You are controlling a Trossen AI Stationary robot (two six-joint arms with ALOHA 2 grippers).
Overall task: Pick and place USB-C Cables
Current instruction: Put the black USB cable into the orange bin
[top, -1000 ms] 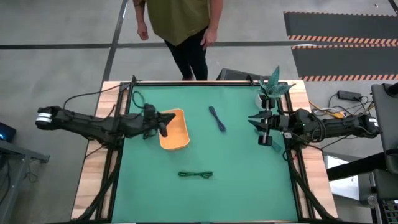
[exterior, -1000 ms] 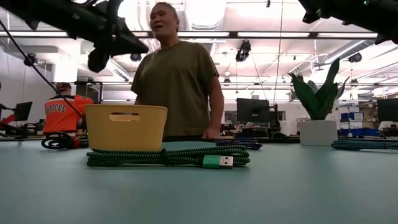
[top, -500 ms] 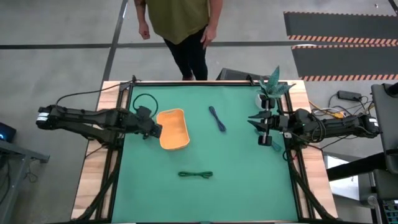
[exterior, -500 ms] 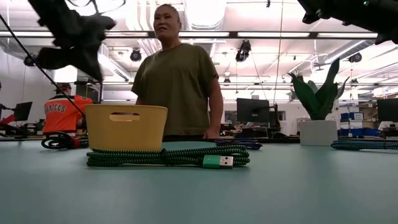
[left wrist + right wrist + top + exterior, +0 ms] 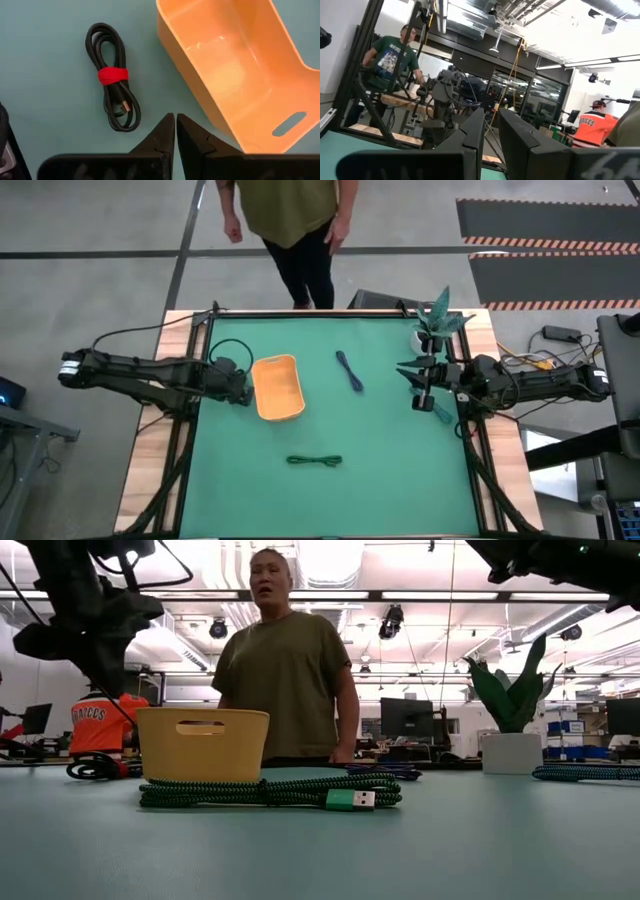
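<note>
The orange tray stands left of the table's middle. It shows nothing inside in the left wrist view. A black USB-C cable tied with a red band lies flat on the mat beside the tray's left wall. A dark blue cable lies right of the tray. A green cable lies nearer the front edge. My left gripper hangs shut, pointing down just left of the tray. My right gripper waits at the right edge, fingers slightly apart, nothing between them.
A potted plant stands at the far right corner. A person stands at the table's far edge. A black frame borders the green mat. The dark blue cable lies between the tray and my right arm.
My left gripper has drawn back from over the tray's left rim toward the table's left edge. It has tipped from nearly level to pointing steeply down at the mat and has stayed shut. My right arm has kept still.
</note>
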